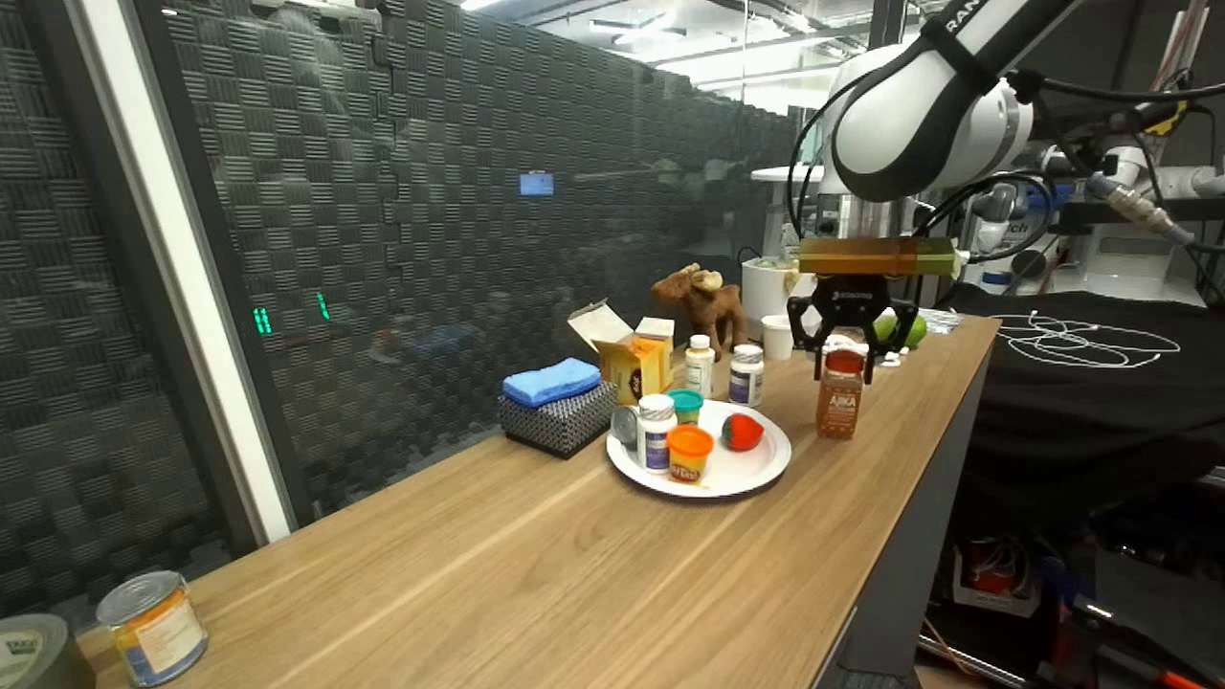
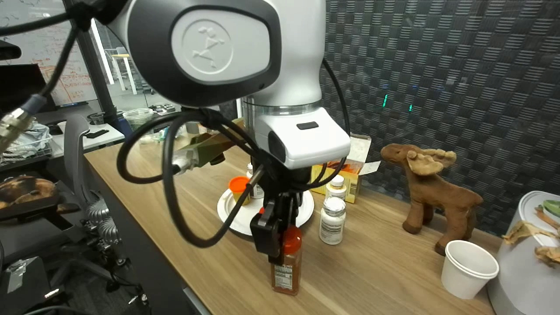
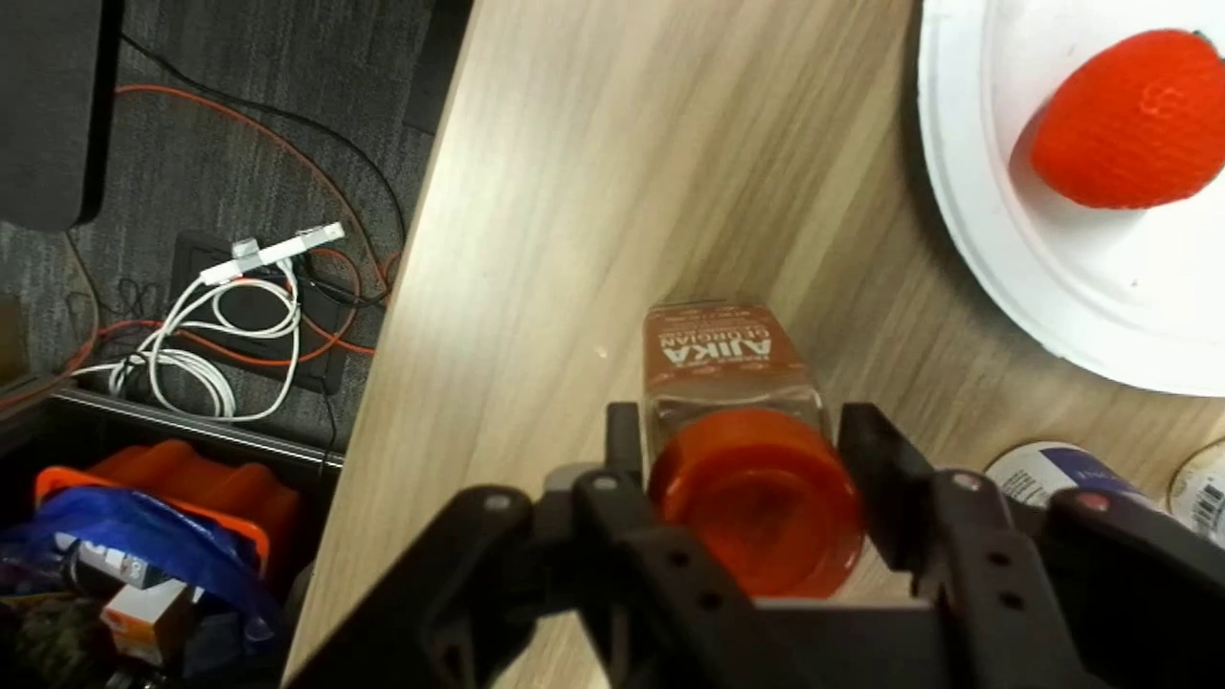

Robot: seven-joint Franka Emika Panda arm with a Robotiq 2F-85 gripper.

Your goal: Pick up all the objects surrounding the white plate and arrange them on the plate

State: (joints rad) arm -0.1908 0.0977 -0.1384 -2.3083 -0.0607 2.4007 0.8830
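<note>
Gripper (image 1: 843, 375), 2 fingers (image 3: 880, 488) flanking upright red-capped bottle (image 1: 838, 408), near white plate (image 1: 745, 470)

Around the plate (image 1: 751, 471) in an exterior view, the spice bottle (image 1: 839, 402) stands at three o'clock, a jar (image 1: 746, 378) at one, the carton (image 1: 641, 367) at eleven; a strawberry (image 1: 742, 432) lies on the plate.

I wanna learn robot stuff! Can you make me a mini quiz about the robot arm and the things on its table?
1. What stands between the jaws of the end effector?
2. How many white-lidded bottles stand on the white plate? A) one B) two C) three
3. True or false: the blue cloth lies on the patterned box.

Key: 1. The red-capped bottle. 2. A. 3. True.
</note>
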